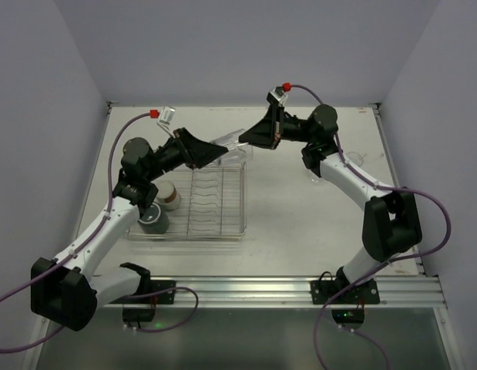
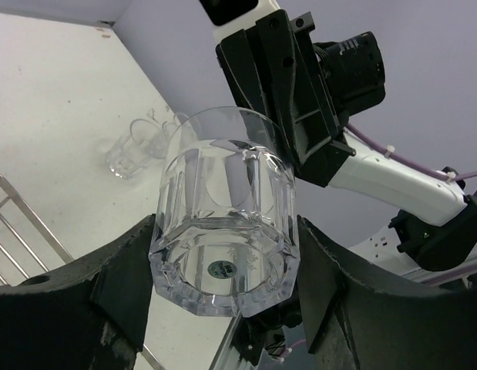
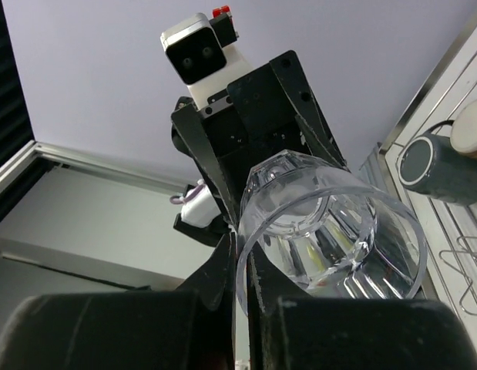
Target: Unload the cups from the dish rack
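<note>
1. The clear tumbler (image 2: 223, 223) is in the air over the far rim of the dish rack (image 1: 215, 208). Its base is between the opening jaws of the left tool (image 2: 223, 266), one finger each side. The mouth faces the right tool (image 1: 250, 139), which sits right at the rim; it's closed on the glass
2. Looks like a handover, L to R. The right tool needs to keep a firm pinch on the wall/rim as the left lets go. Glass is prob slick, so no release on a half grip
3. Open the left tool only a little, then back straight off along the glass axis w/o twisting
4. Next, carry it to the tabletop (image 1: 300, 223) near the other clear tumblers (image 1: 350, 160) and set it upright w/ a gap
5. Not yet unloaded: cream cup (image 1: 170, 196) & dark mug (image 1: 154, 220), side by side at the rack's left end
</note>
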Robot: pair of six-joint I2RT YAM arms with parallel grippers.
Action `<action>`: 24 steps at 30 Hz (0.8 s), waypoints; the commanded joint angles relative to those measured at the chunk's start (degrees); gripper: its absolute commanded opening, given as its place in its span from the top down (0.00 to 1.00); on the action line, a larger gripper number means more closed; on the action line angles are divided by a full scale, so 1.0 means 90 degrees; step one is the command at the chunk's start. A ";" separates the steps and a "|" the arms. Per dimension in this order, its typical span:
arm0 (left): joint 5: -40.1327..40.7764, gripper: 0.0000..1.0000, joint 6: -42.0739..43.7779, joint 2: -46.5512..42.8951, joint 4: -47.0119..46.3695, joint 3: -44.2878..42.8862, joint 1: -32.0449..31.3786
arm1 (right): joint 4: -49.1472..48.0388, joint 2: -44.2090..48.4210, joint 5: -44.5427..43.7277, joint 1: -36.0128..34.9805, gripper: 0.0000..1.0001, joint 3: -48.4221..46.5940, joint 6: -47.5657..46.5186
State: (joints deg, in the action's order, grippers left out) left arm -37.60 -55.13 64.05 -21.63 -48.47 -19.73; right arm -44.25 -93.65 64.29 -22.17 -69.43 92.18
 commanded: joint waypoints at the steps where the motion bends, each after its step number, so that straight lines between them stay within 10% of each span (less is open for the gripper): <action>1: -0.0245 0.34 -0.0270 0.0129 -0.0604 -0.0035 -0.0074 | -0.0563 0.0111 0.0103 -0.0046 1.00 -0.0118 -0.0133; 3: -0.0168 0.00 -0.0212 0.0110 -0.0499 0.0004 -0.0074 | 0.0070 0.0219 0.0005 -0.0026 1.00 -0.0137 -0.0504; 14: 0.2963 0.00 0.1857 -0.0720 0.3786 -0.1518 -0.0045 | 0.5962 0.1059 -0.1584 0.0471 1.00 -0.0810 -0.4819; 18: 0.4712 0.00 0.1917 -0.0867 0.4950 -0.1724 -0.0045 | 0.7795 0.1351 -0.3566 0.0520 1.00 -0.1240 -0.6227; 24: 0.4716 0.00 0.1956 -0.0721 0.5059 -0.1509 -0.0045 | 0.9368 0.1324 -0.6856 0.0540 1.00 -0.1728 -0.7243</action>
State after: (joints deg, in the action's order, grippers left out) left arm 0.03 -39.48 56.27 19.33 -62.46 -20.03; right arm 28.34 -82.85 22.52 -17.34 -80.99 36.14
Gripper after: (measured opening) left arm 0.997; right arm 0.037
